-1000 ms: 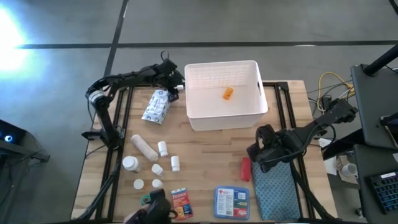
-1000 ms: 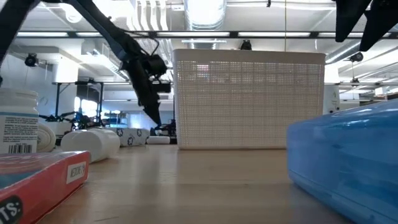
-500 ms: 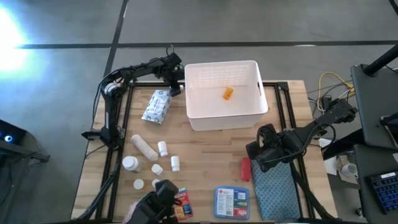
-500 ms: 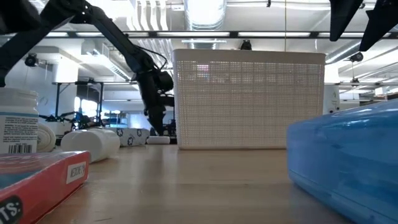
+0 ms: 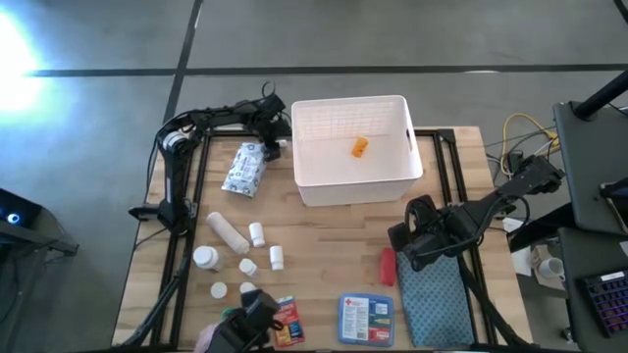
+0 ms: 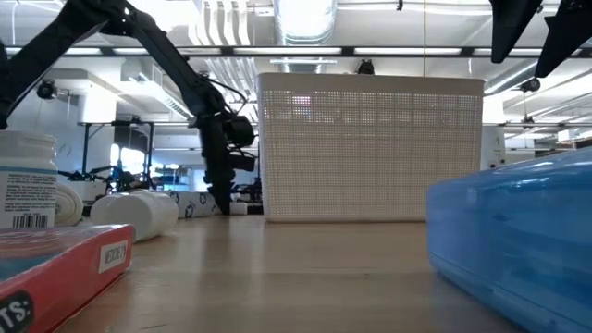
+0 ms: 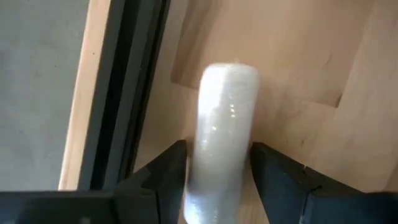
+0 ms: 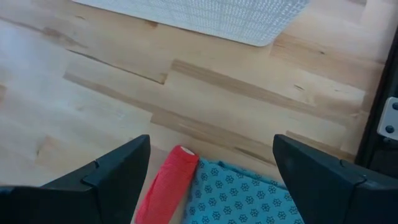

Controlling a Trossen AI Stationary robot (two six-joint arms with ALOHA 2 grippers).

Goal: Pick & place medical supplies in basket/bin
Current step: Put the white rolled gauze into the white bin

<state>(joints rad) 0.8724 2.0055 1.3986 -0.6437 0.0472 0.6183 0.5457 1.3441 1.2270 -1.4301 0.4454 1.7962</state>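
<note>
A white cylinder, rolled gauze or a small bottle by its look, lies on the tabletop at the far left corner, just beside the white basket's left wall. Its long axis runs straight ahead between the left gripper's fingers, which stand on either side of it, close against its sides; whether they already press on it I cannot tell. In the high view the left gripper sits low at that corner, well nearer this item than the other arm.

The basket holds one small orange item. The lift, judged from here, would go up and rightward over the basket's wall.

The right gripper hovers with fingers wide apart near the red tube, which lies touching the edge of the teal cloth mat. Other supplies wait on the left half: a wipes packet, white bottles and an orange-red box; a blue first-aid box sits at the near edge, just right of the middle.
</note>
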